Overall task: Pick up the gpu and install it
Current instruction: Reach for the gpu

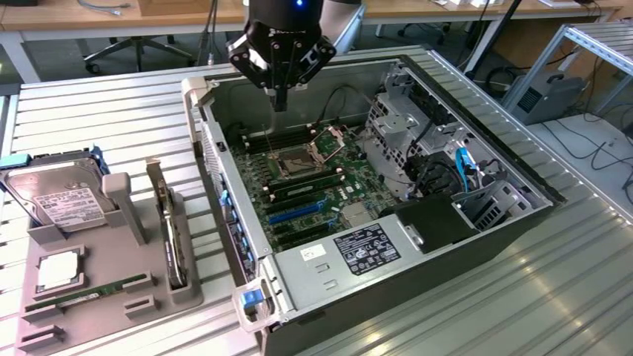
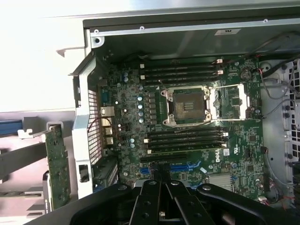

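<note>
The gpu [image 1: 174, 245] is a thin dark card standing on edge in a grey holder, left of the open computer case in the exterior view. The wrist view shows the gpu [image 2: 58, 166] outside the case wall, with its metal bracket end uppermost. My gripper [image 1: 280, 100] hangs above the rear part of the case, over the motherboard [image 1: 307, 185] and well away from the card. Its fingers [image 2: 154, 197] are shut together with nothing between them. Blue expansion slots [image 1: 296, 211] lie on the board below the memory slots.
The grey tray [image 1: 99, 311] also carries a silver hard drive [image 1: 64, 200], a processor chip [image 1: 59, 268] and a green memory stick [image 1: 84, 293]. The case's drive cage [image 1: 405, 141] and cables crowd the exterior view's right side. The processor socket [image 2: 187, 105] stands open.
</note>
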Available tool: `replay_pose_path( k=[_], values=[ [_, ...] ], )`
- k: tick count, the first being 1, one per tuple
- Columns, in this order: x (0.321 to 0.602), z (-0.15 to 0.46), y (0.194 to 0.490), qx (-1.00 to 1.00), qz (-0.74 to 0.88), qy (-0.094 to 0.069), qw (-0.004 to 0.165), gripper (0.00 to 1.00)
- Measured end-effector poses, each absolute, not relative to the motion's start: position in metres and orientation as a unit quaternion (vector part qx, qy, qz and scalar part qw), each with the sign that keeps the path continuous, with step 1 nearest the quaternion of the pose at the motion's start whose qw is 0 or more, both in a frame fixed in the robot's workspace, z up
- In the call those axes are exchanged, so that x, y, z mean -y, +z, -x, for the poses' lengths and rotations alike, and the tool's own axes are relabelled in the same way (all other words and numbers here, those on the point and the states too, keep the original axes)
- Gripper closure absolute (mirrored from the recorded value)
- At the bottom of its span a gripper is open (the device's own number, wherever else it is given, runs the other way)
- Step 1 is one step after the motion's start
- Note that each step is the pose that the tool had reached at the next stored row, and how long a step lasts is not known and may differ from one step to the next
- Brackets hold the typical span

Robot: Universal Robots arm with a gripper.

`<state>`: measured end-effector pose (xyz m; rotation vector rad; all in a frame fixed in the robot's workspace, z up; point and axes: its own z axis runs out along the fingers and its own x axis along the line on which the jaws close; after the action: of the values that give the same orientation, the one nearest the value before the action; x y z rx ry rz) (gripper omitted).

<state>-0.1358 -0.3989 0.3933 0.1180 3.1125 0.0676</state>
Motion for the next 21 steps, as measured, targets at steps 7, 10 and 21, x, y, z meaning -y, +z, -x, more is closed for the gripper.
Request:
replay_pose_path(
  k=[7, 10, 21],
  values=[
    [0.3989, 0.1382, 0.3933, -0.999, -0.038, 0.022, 0.013, 0.89],
    [0.3990, 0.1388, 0.3933, -0.999, -0.038, 0.022, 0.013, 0.89],
    [0.3989, 0.1415, 0.3933, -0.999, -0.038, 0.022, 0.013, 0.89]
  ],
)
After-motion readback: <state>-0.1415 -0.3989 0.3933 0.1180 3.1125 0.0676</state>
